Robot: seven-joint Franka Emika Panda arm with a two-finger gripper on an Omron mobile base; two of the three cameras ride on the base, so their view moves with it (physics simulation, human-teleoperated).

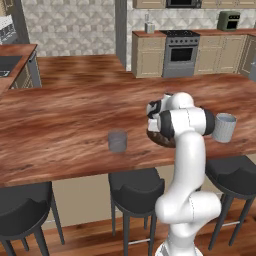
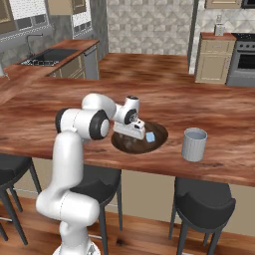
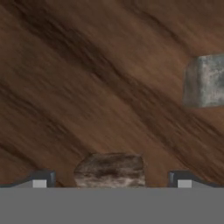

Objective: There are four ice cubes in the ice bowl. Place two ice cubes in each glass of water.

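My gripper (image 2: 131,133) is lowered into the brown wooden ice bowl (image 2: 158,141) in the right base view. In the hand view the bowl's dark inside (image 3: 87,78) is very close. One pale ice cube (image 3: 109,170) lies between my two fingertips (image 3: 41,179), with a gap on each side; the gripper (image 3: 111,183) is open. A second ice cube (image 3: 205,81) lies off to the right, and a light-blue ice cube (image 2: 150,135) shows beside the hand. The paler tumbler (image 2: 194,144) stands right of the bowl. The dark grey tumbler (image 1: 117,141) stands left of the bowl (image 1: 156,136).
Bowl and tumblers sit near the front edge of a long wooden counter (image 1: 65,125). Black stools (image 1: 136,187) stand below that edge. A stove (image 1: 181,52) and cabinets line the far wall, and a sink (image 2: 47,56) is at the far left.
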